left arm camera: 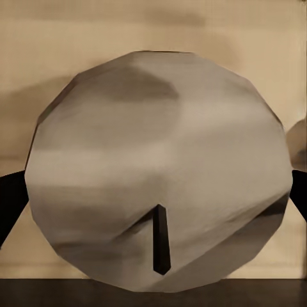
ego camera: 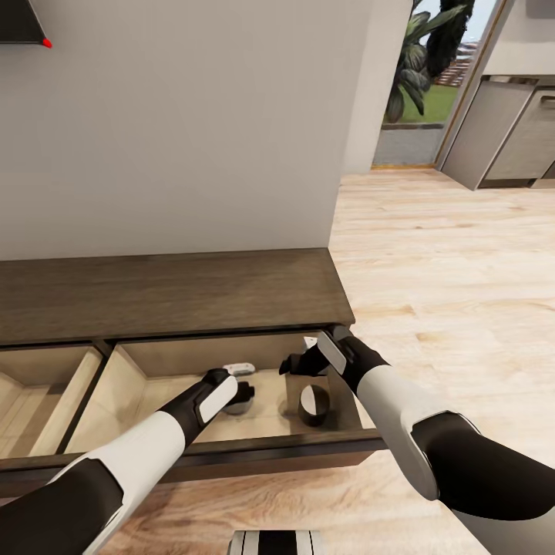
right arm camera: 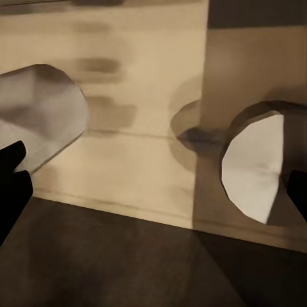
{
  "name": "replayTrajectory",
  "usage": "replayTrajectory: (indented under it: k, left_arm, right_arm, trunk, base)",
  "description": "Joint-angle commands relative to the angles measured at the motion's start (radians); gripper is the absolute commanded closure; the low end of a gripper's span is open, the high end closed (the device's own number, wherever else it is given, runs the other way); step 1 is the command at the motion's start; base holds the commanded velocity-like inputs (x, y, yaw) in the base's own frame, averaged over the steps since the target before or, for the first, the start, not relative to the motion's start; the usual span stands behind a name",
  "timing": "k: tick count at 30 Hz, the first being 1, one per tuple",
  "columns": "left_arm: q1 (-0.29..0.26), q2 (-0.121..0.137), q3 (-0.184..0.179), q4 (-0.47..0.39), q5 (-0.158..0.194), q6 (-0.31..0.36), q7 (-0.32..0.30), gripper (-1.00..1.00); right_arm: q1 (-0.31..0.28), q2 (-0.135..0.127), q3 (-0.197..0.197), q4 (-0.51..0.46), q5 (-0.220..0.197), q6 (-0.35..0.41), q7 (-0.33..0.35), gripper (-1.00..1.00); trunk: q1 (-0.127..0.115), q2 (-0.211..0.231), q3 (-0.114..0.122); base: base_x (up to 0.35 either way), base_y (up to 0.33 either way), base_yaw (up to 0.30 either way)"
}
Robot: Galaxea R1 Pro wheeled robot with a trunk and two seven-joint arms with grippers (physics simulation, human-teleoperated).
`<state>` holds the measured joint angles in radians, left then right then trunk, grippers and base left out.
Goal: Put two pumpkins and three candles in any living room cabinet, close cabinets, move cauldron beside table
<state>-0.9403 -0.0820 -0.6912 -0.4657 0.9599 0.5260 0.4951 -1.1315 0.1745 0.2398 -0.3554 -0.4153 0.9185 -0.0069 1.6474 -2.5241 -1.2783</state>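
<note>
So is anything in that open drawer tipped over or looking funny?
Yes. In the open drawer of the cabinet, the candle on the right lies on its side, its flat pale end facing up and outward, rather than standing upright.

The head camera looks down into the open cabinet (ego camera: 177, 297) drawer. Both wrist cameras peer closely at candles (left arm camera: 157, 166) just ahead of their grippers.

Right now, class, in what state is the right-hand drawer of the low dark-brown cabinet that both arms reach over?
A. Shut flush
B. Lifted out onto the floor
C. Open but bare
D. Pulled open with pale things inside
D: the head view shows the drawer pulled out, with pale candles inside.
</note>
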Motion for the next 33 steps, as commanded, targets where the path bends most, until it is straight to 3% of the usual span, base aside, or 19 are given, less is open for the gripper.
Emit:
replayTrajectory:
  k: [1, 9, 11, 12, 15, 19, 33]
  left_arm:
    - [-0.001, 0.001, -0.007, -0.002, 0.008, -0.002, 0.007, -1.0]
    - [-0.001, -0.003, 0.003, 0.007, 0.023, 0.016, -0.005, -1.0]
    - [-0.001, -0.005, 0.004, 0.006, 0.024, 0.068, -0.001, -1.0]
    - [-0.001, -0.006, 0.006, 0.002, 0.025, 0.143, 0.004, -1.0]
    - [-0.002, -0.007, 0.028, -0.001, 0.026, 0.211, 0.008, -1.0]
    - [-0.002, -0.007, 0.047, -0.003, 0.027, 0.228, 0.008, -1.0]
    - [-0.002, -0.009, 0.052, -0.036, 0.026, 0.229, 0.01, -1.0]
  right_arm:
    - [-0.001, 0.0, 0.003, -0.001, 0.0, 0.003, -0.001, -1.0]
    - [-0.001, 0.0, 0.003, -0.001, 0.0, 0.022, -0.002, -1.0]
    - [-0.001, 0.0, 0.003, -0.001, -0.001, 0.025, -0.002, -1.0]
    - [-0.001, 0.0, 0.003, -0.001, 0.0, 0.031, -0.002, -1.0]
    - [-0.001, 0.0, 0.001, -0.002, 0.0, 0.038, -0.002, -1.0]
    - [-0.001, 0.0, 0.001, -0.002, 0.0, 0.04, -0.002, -1.0]
    - [-0.001, 0.0, 0.001, -0.002, 0.0, 0.04, -0.002, -1.0]
  trunk:
    - [0.0, 0.0, -0.001]
    - [0.002, -0.001, -0.016]
    - [0.002, -0.001, -0.016]
    - [0.002, -0.001, -0.016]
    - [0.002, -0.001, -0.016]
    - [0.002, -0.001, -0.016]
    - [0.002, -0.001, -0.016]
  base:
    - [0.0, 0.0, 0.0]
    - [0.0, 0.0, 0.0]
    - [0.0, 0.0, 0.0]
    - [0.0, 0.0, 0.0]
    - [0.0, 0.0, 0.0]
    - [0.0, 0.0, 0.0]
    - [0.0, 0.0, 0.0]
